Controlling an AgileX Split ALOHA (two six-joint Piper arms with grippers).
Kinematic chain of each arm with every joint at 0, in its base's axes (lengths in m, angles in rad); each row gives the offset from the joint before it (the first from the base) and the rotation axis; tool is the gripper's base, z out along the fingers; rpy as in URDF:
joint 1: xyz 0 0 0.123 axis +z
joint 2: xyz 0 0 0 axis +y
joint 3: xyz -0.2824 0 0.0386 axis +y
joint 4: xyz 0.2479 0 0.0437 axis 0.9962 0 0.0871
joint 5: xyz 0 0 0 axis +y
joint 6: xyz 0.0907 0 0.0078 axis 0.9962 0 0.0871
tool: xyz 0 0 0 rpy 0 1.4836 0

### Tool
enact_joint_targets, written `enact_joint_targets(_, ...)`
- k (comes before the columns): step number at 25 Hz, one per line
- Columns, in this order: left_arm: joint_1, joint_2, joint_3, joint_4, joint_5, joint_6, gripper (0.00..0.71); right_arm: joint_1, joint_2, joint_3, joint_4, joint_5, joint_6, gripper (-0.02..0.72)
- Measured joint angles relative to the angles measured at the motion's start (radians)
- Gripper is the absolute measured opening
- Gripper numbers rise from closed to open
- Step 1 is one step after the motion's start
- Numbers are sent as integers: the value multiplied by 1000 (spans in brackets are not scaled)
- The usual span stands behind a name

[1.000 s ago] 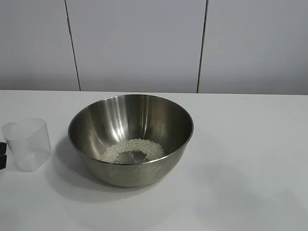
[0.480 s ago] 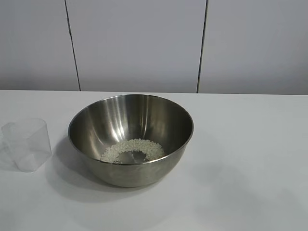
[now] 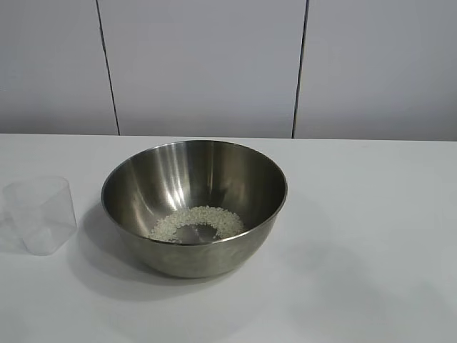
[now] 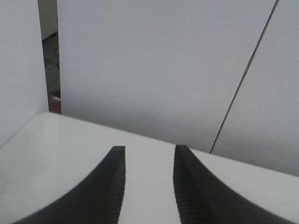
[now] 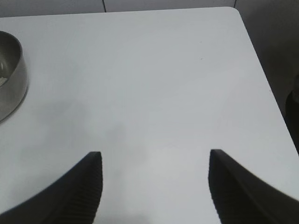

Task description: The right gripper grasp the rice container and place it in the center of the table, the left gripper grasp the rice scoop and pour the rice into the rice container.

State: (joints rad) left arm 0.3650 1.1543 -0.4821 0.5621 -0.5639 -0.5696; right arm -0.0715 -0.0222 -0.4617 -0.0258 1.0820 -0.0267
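Rice (image 3: pixel 197 221) lies in the steel rice container (image 3: pixel 194 206) mid-table (image 3: pixel 371 214), the empty rice scoop (image 3: pixel 41 214) upright at its nine o'clock; both tools, left (image 4: pixel 148 186) and right (image 5: pixel 154 186), hang apart, empty, best withdrawn clear without nudging either.

The rice container (image 3: pixel 194 207) is occupying the middle of the bench (image 3: pixel 371 236), with the rice scoop (image 3: pixel 41 214) standing just beside it at the left. Bare bench is lying open to the right and in front.

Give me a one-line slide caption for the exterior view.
Rice sits in the steel rice container mid-table; the empty rice scoop stands upright to its left, no arm in view.
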Motion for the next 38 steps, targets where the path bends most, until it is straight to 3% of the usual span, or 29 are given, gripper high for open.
enact_joint_targets(4, -129, -285, -56, 6, 242, -8, 255, 0, 0, 0, 0, 0, 0, 452)
enact_joint_targets(6, -221, -413, -93, 3, 399, -2, 255, 0, 0, 0, 0, 0, 0, 452)
enact_joint_targets(9, -396, -575, -134, -38, 669, 32, 257, 0, 0, 0, 0, 0, 0, 452)
enact_joint_targets(13, -590, -757, -175, -172, 1062, 251, 258, 0, 0, 0, 0, 0, 0, 452)
enact_joint_targets(15, -637, -821, -185, -287, 1276, 414, 258, 0, 0, 0, 0, 0, 0, 452)
enact_joint_targets(19, -654, -903, -185, -499, 1610, 617, 258, 0, 0, 0, 0, 0, 0, 452)
enact_joint_targets(24, -654, -964, -184, -596, 1813, 671, 258, 0, 0, 0, 0, 0, 0, 452)
enact_joint_targets(33, -654, -1090, -51, -617, 1824, 665, 258, 0, 0, 0, 0, -1, 0, 452)
enact_joint_targets(38, -654, -1124, -33, -624, 1764, 659, 258, 0, 0, 0, 0, -1, 0, 452)
